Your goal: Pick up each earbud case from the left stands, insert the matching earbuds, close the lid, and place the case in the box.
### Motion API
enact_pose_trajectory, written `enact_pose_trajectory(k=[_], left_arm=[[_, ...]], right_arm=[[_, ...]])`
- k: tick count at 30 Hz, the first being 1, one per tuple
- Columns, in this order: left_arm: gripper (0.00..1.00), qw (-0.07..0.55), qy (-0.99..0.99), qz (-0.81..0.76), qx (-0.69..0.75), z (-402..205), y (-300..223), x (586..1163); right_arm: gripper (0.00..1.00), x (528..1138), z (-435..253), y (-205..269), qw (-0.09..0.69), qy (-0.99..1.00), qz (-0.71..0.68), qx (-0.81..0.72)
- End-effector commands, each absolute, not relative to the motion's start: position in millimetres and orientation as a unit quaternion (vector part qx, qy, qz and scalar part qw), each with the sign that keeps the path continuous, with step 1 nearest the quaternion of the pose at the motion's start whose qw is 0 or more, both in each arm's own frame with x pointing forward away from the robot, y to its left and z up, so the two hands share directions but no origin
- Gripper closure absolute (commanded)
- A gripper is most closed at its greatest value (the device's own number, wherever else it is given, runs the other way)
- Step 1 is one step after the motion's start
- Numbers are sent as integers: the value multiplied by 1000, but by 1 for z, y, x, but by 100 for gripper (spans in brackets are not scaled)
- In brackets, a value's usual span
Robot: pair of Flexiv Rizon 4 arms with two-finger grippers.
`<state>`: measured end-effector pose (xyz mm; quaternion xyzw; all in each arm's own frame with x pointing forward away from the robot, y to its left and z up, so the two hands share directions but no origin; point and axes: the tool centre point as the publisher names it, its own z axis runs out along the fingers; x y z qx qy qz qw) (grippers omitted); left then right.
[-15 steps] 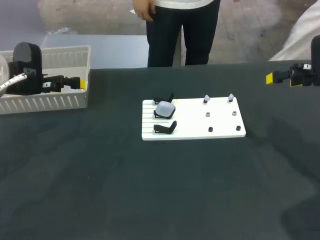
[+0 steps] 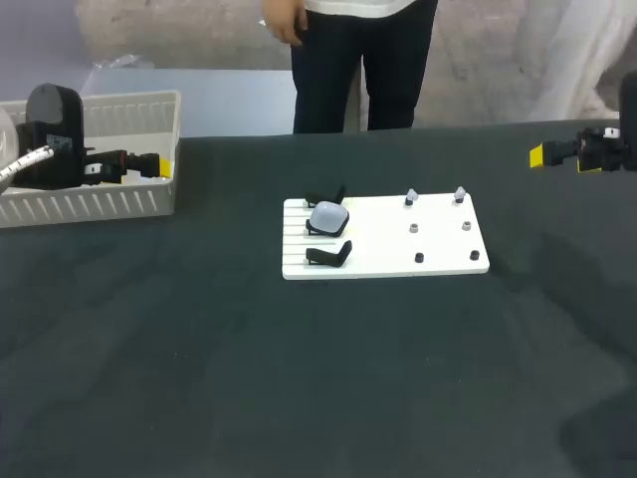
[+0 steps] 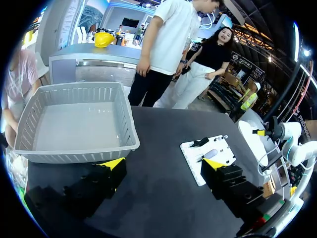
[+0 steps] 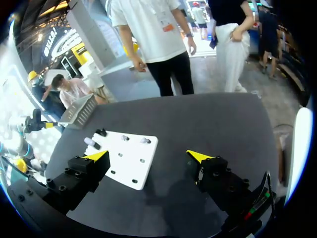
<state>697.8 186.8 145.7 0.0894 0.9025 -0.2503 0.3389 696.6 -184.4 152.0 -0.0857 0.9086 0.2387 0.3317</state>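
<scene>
A white board (image 2: 448, 242) lies mid-table. On its left side a pale rounded earbud case (image 2: 328, 217) sits between two bare black stands (image 2: 325, 196) (image 2: 328, 255). Small earbuds (image 2: 411, 198) stand on pegs over its right half. My left gripper (image 2: 159, 167) hangs open in front of the white basket (image 2: 100, 204), far left of the board. In the left wrist view the gripper (image 3: 163, 171) is open and holds nothing, with the case (image 3: 210, 154) ahead. My right gripper (image 2: 542, 154) stays at the far right; in its wrist view the gripper (image 4: 147, 156) stands open over bare table.
The basket (image 3: 126, 119) at the table's back left holds nothing that shows in the left wrist view. A person stands behind the table's far edge without touching it. Dark tabletop surrounds the board on all sides.
</scene>
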Motion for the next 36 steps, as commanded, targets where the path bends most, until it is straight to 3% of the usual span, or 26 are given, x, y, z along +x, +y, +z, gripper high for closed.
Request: enact_pose_trajectory(k=[1, 22, 31, 36], left_arm=[[0, 335, 905, -246, 88, 148, 185, 699], [0, 335, 905, -246, 88, 148, 185, 699], [0, 454, 724, -346, 388, 157, 152, 693], [0, 467, 635, -354, 503, 156, 139, 692]], right_arm=[[0, 698, 151, -185, 332, 908, 240, -87], [0, 698, 151, -185, 332, 908, 240, -87], [0, 698, 151, -185, 332, 908, 240, -87], [0, 698, 151, -185, 332, 908, 240, -87]])
